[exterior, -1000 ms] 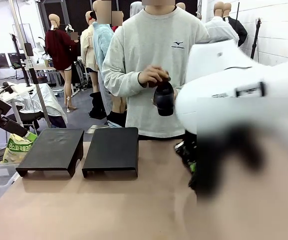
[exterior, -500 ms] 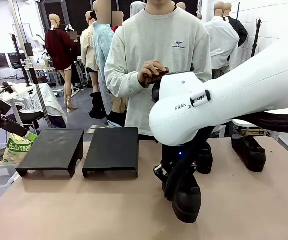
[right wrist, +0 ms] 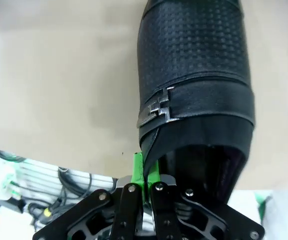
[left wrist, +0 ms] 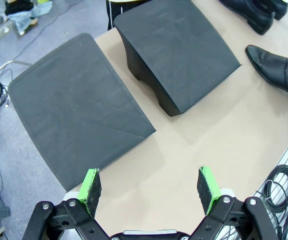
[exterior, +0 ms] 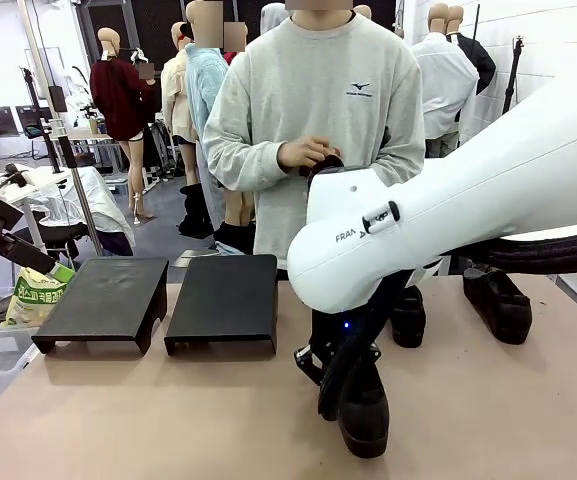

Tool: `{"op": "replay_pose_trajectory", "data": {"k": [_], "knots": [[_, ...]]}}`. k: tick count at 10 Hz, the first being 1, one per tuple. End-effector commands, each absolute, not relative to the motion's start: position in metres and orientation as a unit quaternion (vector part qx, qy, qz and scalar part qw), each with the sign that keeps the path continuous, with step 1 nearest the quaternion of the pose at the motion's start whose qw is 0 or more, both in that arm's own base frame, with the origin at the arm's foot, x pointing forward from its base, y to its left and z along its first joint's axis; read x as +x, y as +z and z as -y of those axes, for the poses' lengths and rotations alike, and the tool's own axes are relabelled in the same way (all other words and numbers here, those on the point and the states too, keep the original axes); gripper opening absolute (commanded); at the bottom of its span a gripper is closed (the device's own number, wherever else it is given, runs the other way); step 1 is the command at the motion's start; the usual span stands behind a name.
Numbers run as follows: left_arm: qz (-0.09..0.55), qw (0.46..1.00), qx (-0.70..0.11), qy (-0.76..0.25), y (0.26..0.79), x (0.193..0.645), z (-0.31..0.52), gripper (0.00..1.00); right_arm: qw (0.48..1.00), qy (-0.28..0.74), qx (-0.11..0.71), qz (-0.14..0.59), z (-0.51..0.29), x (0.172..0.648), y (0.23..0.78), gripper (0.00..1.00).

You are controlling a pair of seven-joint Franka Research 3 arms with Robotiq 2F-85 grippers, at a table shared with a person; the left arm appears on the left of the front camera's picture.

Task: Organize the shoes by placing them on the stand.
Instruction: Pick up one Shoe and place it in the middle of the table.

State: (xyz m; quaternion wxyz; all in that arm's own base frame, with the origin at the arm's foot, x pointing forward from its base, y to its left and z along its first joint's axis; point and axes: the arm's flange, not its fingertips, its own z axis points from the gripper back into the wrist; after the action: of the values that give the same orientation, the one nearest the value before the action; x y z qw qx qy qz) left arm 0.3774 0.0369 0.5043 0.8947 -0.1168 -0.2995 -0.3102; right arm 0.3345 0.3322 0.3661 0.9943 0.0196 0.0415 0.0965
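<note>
Fingers on the right arm (right wrist: 140,170) pinched shut on the collar of a textured black buckled shoe (right wrist: 193,65); left-arm fingers (left wrist: 91,185) gaped wide, empty.

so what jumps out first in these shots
The big white right arm reaches in from the right, its fingers shut on the rim of a black shoe at the table's near middle. Two black stands sit side by side at the left, and two more shoes lie at the right.
</note>
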Motion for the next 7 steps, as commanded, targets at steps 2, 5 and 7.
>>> {"op": "replay_pose_trajectory", "data": {"k": [2,5,7], "knots": [[0.304,0.89,-0.124,-0.316,0.5024,0.3779,-0.0407,1.0,0.993,0.068,0.053,-0.077,-0.3402,0.3379,0.3636,0.23],[0.304,0.89,-0.124,-0.316,0.5024,0.3779,-0.0407,1.0,0.992,0.065,0.082,-0.065,-0.3368,0.3415,0.3668,0.82],[0.304,0.89,-0.124,-0.316,0.5024,0.3779,-0.0407,1.0,0.993,0.062,0.082,-0.057,-0.3343,0.3419,0.3709,1.0]]}}
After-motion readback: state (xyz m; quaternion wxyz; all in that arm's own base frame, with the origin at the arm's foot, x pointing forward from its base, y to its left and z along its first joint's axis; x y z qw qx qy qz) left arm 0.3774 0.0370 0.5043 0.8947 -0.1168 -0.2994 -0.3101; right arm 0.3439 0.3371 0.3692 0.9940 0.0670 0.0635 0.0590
